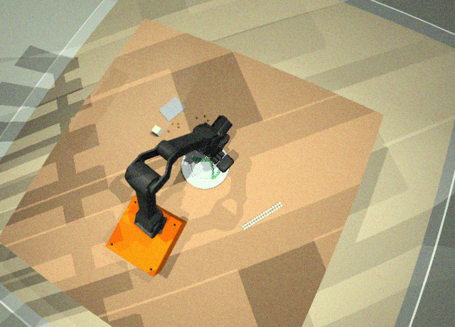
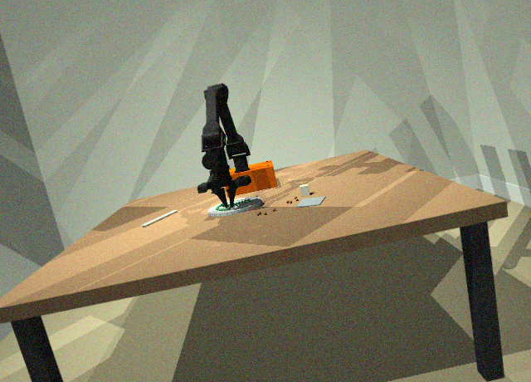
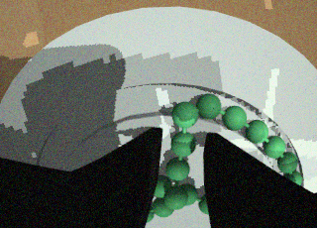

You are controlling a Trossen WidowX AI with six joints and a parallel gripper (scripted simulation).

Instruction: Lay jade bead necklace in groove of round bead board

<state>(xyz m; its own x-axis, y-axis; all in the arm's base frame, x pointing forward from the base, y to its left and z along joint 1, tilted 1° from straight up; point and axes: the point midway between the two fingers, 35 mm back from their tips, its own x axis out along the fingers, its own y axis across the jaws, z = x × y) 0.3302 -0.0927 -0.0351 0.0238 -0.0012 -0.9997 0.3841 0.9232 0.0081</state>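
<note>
The round white bead board (image 1: 205, 184) (image 2: 216, 213) (image 3: 168, 25) lies on the table, with a ring groove. The jade bead necklace (image 1: 212, 170) (image 3: 234, 118) lies on it as a green string. In the wrist view, one run of beads curves along the groove at the right; at a bend the string turns inward and bunches up at the bottom. The groove's left arc shows no beads. My gripper (image 2: 228, 206) (image 3: 184, 141) is low over the board, its fingers partly open around the inward run, with gaps beside the beads. The fingers hide some of the bunched beads.
A double row of small white beads (image 1: 261, 215) (image 2: 159, 218) lies apart from the board. A grey square sheet (image 1: 171, 109) (image 2: 311, 201), a small white block (image 1: 156, 130) (image 2: 304, 190) and several tiny brown pieces lie on the board's other side. The orange base (image 1: 146, 250) (image 2: 261, 176) carries my arm.
</note>
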